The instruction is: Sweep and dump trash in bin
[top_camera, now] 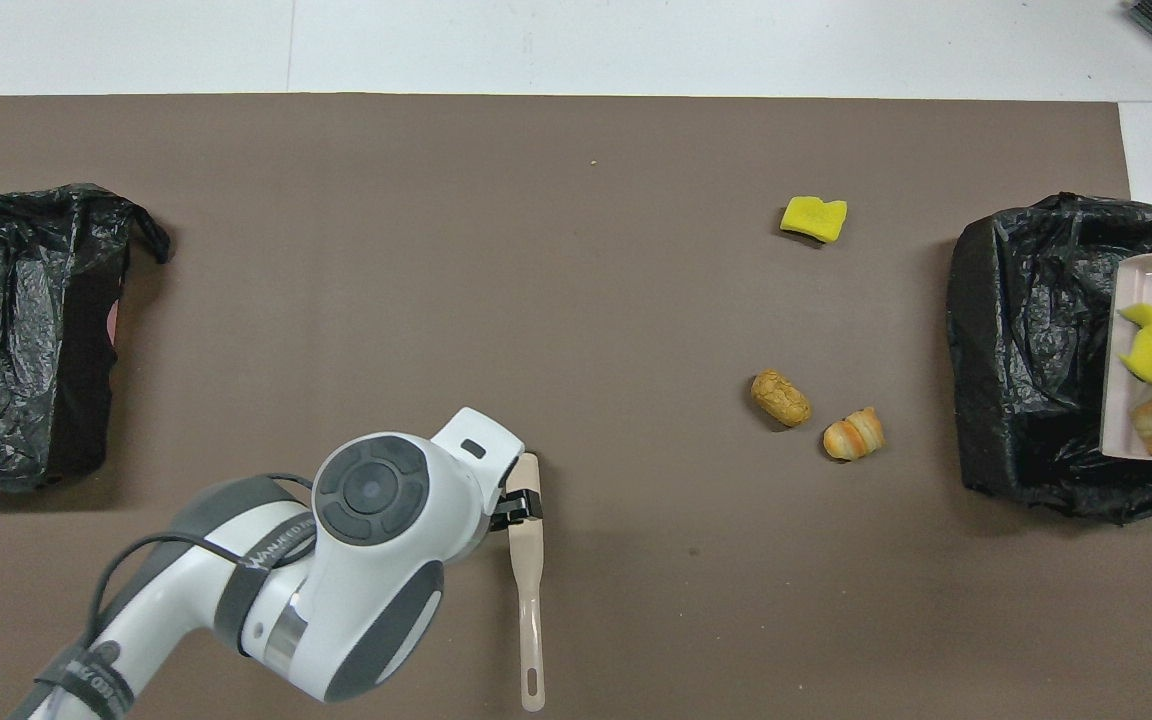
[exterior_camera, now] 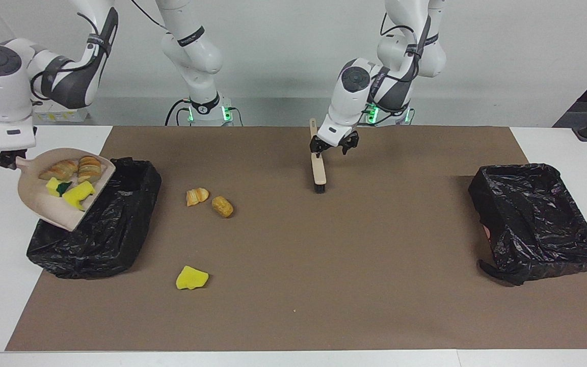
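My right gripper is shut on the handle of the beige dustpan and holds it tilted over the black bag-lined bin at the right arm's end of the table. In the pan lie two bread lumps and two yellow sponge pieces. On the mat lie a croissant-like lump, a tan lump and a yellow sponge. My left gripper is open over the handle of a wooden brush that lies on the mat.
A second black-lined bin stands at the left arm's end of the table. A brown mat covers most of the white table. In the overhead view the dustpan shows at the edge over the bin.
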Robot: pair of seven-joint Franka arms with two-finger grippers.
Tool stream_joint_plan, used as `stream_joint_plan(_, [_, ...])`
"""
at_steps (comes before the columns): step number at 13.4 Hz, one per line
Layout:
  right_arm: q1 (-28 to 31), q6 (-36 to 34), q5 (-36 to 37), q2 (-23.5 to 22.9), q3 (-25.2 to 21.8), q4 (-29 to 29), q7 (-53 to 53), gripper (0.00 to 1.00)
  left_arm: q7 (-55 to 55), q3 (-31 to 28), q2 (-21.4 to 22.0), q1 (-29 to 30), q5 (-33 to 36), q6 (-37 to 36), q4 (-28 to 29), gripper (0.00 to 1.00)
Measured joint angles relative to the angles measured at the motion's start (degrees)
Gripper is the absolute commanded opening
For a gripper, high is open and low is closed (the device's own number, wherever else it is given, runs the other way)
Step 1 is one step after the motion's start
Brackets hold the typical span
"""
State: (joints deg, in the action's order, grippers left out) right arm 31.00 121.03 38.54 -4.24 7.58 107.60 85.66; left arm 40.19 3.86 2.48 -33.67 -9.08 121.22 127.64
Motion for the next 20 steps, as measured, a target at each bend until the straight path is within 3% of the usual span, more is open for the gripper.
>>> stream_joint_plan(5, [-8.5,-1.3,13.9,0.0,0.2,2.8,-14.8,0.0,-13.3,-0.3,1.3,13.5,0.4,-6.5,-4.3,1.0])
stream_joint_plan(9, [-12.2,-5.1,20.3,0.3,0.2,2.6,-17.6,0.0,-24.1,-0.4,3.4,22.1,2.1,-10.2,-4.8,1.0])
stream_joint_plan(14, [-15.0,-12.9,26.1,1.5,0.2,2.5,-19.1,0.0,-32.5,-0.4,3.6,28.8,4.7,-19.4,-13.7,1.0])
stream_joint_plan(20, [-15.5,-14.5,29.5,4.4,0.2,1.8,-17.5,0.0,-33.1,-0.2,3.8,29.5,7.5,-28.4,-24.1,1.0])
